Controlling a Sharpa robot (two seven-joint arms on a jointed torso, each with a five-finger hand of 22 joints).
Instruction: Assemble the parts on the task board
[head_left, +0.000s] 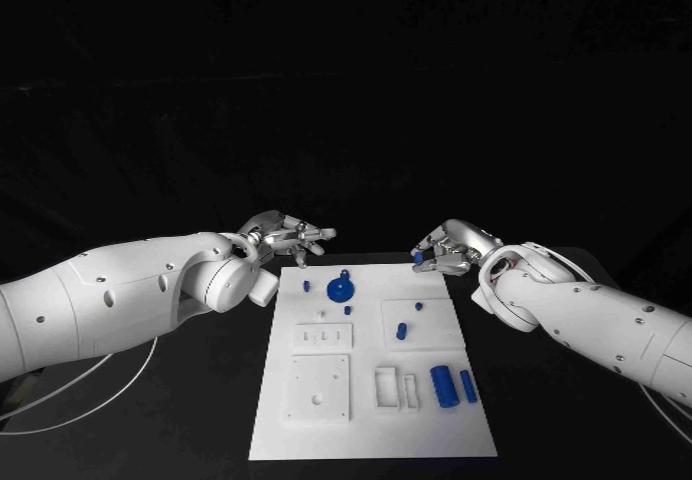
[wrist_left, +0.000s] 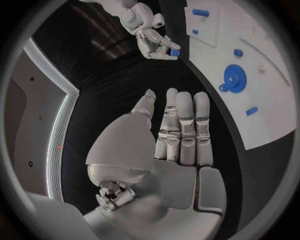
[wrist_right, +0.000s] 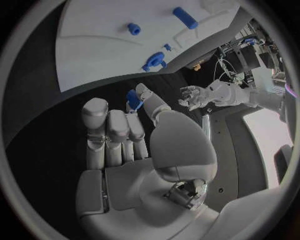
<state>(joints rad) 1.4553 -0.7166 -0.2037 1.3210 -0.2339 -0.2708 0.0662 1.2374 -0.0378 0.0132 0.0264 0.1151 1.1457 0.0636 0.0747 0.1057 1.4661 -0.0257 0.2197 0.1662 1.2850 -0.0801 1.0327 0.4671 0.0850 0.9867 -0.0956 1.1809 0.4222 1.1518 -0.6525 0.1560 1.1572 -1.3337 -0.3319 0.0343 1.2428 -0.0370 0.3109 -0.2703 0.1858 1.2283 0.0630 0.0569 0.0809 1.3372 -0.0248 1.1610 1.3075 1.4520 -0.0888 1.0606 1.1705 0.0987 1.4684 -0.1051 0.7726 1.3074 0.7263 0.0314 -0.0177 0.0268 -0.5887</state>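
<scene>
Parts lie scattered on the white task board (head_left: 375, 420) mid-table, a blue gear (head_left: 340, 291) near its far end. Left hand (head_left: 289, 238) hovers off the far left corner, fingers apart, holding nothing. Right hand (head_left: 444, 254) pinches a small blue part (wrist_right: 133, 98) beyond the far right corner.

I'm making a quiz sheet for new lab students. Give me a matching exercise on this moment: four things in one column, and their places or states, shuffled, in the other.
Things:
1. left hand
2. right hand
3. blue gear
4. two blue cylinders

States or places:
A. lying side by side near the task board's near right corner
B. pinching a small blue part over the black table beside the board's far right corner
C. on the board's far half, left of its middle
D. holding nothing, fingers apart, by the board's far left corner

Pairs: 1-D, 2-B, 3-C, 4-A
</scene>
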